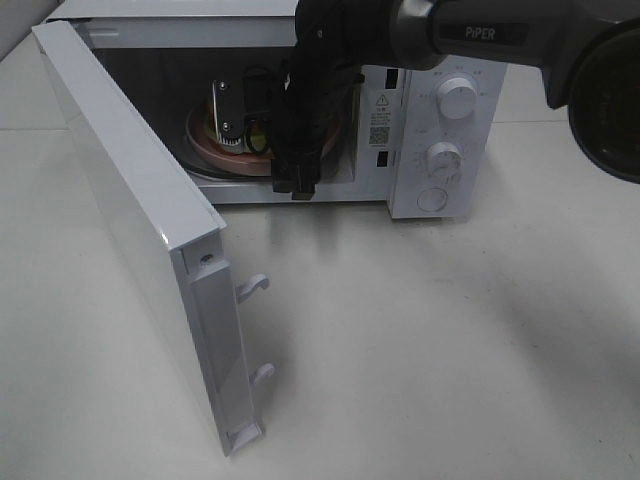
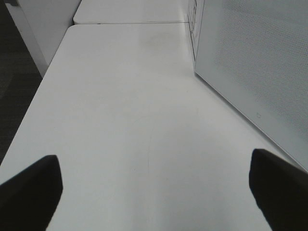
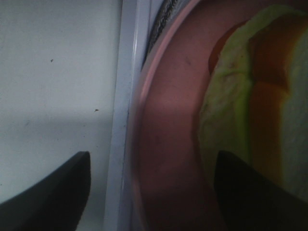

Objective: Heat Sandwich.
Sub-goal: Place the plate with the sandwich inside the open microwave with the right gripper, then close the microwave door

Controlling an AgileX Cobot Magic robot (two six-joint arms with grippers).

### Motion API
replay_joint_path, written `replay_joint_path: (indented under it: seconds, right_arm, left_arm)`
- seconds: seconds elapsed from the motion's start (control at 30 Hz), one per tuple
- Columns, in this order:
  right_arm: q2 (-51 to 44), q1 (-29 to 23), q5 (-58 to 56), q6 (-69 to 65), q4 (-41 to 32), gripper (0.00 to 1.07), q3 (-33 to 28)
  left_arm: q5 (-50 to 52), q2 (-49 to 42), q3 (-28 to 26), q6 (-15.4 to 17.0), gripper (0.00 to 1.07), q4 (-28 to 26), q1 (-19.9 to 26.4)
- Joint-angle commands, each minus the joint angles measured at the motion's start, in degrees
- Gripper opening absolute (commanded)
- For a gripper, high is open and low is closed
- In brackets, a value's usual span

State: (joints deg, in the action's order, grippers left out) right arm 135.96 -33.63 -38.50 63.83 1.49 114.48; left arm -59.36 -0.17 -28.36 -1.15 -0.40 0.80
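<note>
The sandwich point(image 3: 260, 96), with pale bread, green lettuce and orange-red filling, lies on a round pink plate point(image 3: 168, 120) inside the open white microwave point(image 1: 440, 130). In the exterior high view only the plate's edge point(image 1: 208, 145) shows; the arm hides most of it. My right gripper point(image 3: 151, 192) reaches into the cavity and is open. Its jaws stand wide apart on either side of the plate's rim, one over the plate beside the sandwich. My left gripper point(image 2: 154, 192) is open and empty above the bare table, out of the exterior high view.
The microwave door point(image 1: 130, 220) swings far out to the left, with two latch hooks point(image 1: 255, 285) on its edge; it also shows in the left wrist view point(image 2: 250, 62). Two dials point(image 1: 457, 98) and a button are on the right panel. White table point(image 1: 420, 350) lies in front.
</note>
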Motion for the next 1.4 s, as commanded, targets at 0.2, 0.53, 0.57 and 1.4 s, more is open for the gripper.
replay_joint_path:
  seconds: [0.2, 0.53, 0.57, 1.4]
  right_arm:
    - [-4.0, 0.1, 0.7, -3.1, 0.0, 0.78, -2.6]
    - [-11.9, 0.1, 5.6, -3.0, -0.4, 0.79, -14.2]
    - [-12.7, 0.1, 5.6, -3.0, -0.5, 0.80, -15.4]
    - [-32.8, 0.1, 12.5, -7.0, -0.3, 0.83, -42.2]
  left_arm:
    - [0.4, -1.5, 0.1, 0.1, 1.03, -0.3, 0.2]
    - [0.4, -1.5, 0.1, 0.1, 1.03, -0.3, 0.2]
    - [0.4, -1.5, 0.1, 0.1, 1.03, -0.3, 0.2]
    - [0.4, -1.5, 0.1, 0.1, 1.03, -0.3, 0.2]
